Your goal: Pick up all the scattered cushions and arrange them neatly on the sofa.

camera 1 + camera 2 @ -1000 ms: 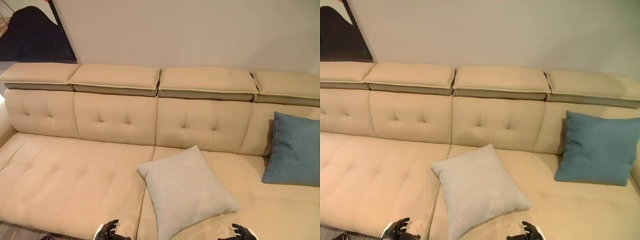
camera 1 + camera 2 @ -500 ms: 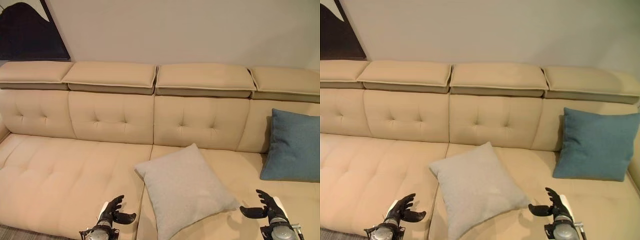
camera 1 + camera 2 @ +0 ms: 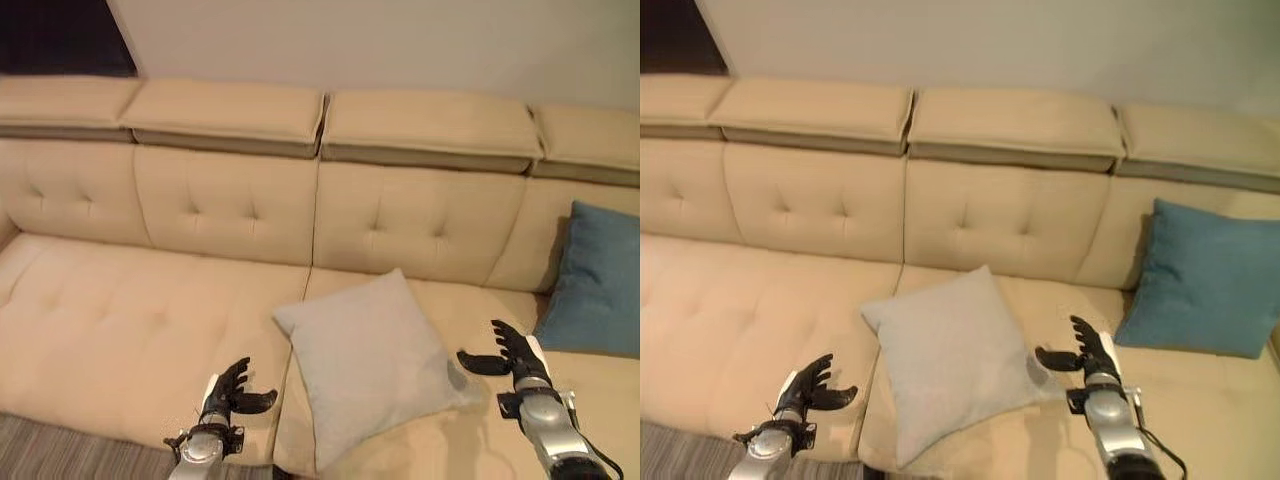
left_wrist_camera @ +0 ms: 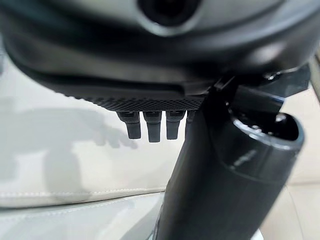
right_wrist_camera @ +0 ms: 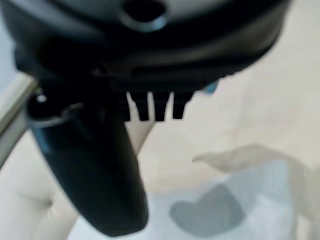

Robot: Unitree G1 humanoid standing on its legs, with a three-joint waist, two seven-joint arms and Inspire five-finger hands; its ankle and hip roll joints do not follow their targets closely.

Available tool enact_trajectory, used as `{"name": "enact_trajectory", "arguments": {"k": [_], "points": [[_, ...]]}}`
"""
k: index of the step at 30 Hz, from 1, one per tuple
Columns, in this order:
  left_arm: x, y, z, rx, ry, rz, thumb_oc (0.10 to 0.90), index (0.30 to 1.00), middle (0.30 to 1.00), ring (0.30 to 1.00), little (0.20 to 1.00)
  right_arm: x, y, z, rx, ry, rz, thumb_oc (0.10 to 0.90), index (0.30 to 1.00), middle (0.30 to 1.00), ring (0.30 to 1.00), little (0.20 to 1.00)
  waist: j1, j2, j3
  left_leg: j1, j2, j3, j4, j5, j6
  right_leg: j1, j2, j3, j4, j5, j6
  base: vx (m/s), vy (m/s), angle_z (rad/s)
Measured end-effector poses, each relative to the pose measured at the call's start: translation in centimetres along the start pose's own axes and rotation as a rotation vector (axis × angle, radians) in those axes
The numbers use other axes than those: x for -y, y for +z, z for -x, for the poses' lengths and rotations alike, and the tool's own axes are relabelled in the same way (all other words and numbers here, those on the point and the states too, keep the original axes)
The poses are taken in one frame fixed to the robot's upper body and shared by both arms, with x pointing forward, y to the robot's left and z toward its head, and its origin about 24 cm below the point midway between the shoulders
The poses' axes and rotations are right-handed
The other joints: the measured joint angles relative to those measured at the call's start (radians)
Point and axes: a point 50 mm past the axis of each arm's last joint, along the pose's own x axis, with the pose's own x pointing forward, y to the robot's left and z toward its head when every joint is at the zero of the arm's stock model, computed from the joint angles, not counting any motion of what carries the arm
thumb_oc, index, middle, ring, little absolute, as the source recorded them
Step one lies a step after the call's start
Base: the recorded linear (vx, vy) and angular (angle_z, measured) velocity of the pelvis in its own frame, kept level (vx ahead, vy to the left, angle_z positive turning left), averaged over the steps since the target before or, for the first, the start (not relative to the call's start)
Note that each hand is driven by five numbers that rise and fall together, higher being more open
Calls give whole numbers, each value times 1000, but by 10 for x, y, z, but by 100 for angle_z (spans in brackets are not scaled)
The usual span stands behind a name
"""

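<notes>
Both hands have risen since a second ago, when only their fingertips showed at the sofa's front edge. Now the left hand [image 3: 232,390] hangs over the front of the seat, just left of the grey cushion [image 3: 368,362], and the right hand [image 3: 508,352] sits just off the cushion's right corner. Part of the shift belongs to the camera (the backrest and the wall picture have slid in the frame too), so the sofa [image 3: 150,310] itself has not moved.

Each hand is spread, fingers relaxed and thumb set apart, holding nothing. The wrist views agree: straight fingers [image 4: 150,127] over pale upholstery on the left, and on the right the fingers [image 5: 150,107] above the seat with a grey cushion edge showing past them.

The grey cushion lies flat and skewed like a diamond on the seat, across the seam between two sections, its back corner reaching the backrest. The blue cushion [image 3: 1200,280] already leans upright against the backrest at the far right, well apart from the grey one.

As I judge it, the hands are bracketing the grey cushion for a two-handed grasp, which has not yet been made. Closing in from both sides, lifting, and standing it against the backrest beside the blue one looks like the remaining work on this seat.
</notes>
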Motion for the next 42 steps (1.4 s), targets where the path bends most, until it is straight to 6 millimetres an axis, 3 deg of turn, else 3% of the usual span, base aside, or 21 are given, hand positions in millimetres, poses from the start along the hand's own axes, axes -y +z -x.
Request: {"name": "enact_trajectory", "arguments": {"k": [6, 10, 13, 19, 27, 34, 35, 36, 37, 42], "points": [[17, 40, -16, 111, -57, 4, 800, 900, 900, 900, 900, -11, 49, -21, 111, 37, -17, 800, 900, 900, 900, 900, 33, 11, 57, -98, 12, -33, 1, 39, -24, -73, 15, -47, 4, 10, -13, -38, -75, 20], [19, 51, -20, 136, -55, 30, 800, 900, 900, 900, 900, -14, 56, -26, 116, 44, -9, 800, 900, 900, 900, 900, 32, 6, 66, -125, 17, -36, 4, 42, -28, -95, 21, -55, 4, 4, -5, -45, -93, 7], [24, 89, -30, 242, -69, 29, 800, 900, 900, 900, 900, -14, 70, -34, 129, 37, -9, 800, 900, 900, 900, 900, 33, 6, 108, -179, 25, -38, 10, 56, -40, -144, 28, -60, 11, 12, -17, -43, -42, 3], [37, 129, -36, 351, -88, 36, 800, 900, 900, 900, 900, -18, 82, -36, 164, 39, -53, 800, 900, 900, 900, 900, 25, 19, 135, -219, 27, -35, 14, 61, -42, -205, 30, -59, 50, -2, -17, -11, -18, -3], [67, 145, -37, 372, -133, 86, 800, 900, 900, 900, 900, -47, 93, -33, 192, 61, -173, 800, 900, 900, 900, 900, -3, 21, 136, -243, 30, -30, 14, 67, -47, -248, 29, -51, 83, -10, -14, -13, -6, -3], [83, 147, -46, 293, -84, 314, 800, 900, 900, 900, 900, -57, 124, -32, 275, 51, -235, 800, 900, 900, 900, 900, -18, 30, 149, -277, 40, -10, 13, 71, -43, -329, 31, -29, 155, -30, -16, -17, 0, -11], [84, 148, -46, 289, -87, 339, 800, 900, 900, 900, 900, -57, 125, -32, 277, 50, -240, 631, 646, 646, 646, 646, -21, 34, 152, -277, 40, -10, 14, 72, -42, -333, 30, -29, 165, -33, -16, 0, 0, 0], [84, 149, -46, 287, -88, 355, 582, 573, 573, 573, 573, -58, 127, -32, 280, 49, -245, 571, 556, 556, 556, 556, -22, 36, 153, -278, 40, -9, 13, 72, -41, -337, 30, -28, 171, -34, -16, 17, -3, -5], [85, 149, -46, 275, -88, 407, 400, 300, 300, 300, 300, -57, 129, -32, 286, 47, -258, 400, 300, 300, 300, 300, -24, 41, 156, -278, 41, -8, 13, 72, -41, -344, 29, -26, 183, -38, -15, 14, -4, -6], [85, 153, -46, 245, -78, 534, 400, 300, 300, 300, 300, -58, 134, -29, 302, 52, -315, 400, 300, 300, 300, 300, -31, 44, 157, -276, 42, -6, 12, 73, -39, -357, 28, -23, 208, -46, -26, 6, 1, -1]]}}
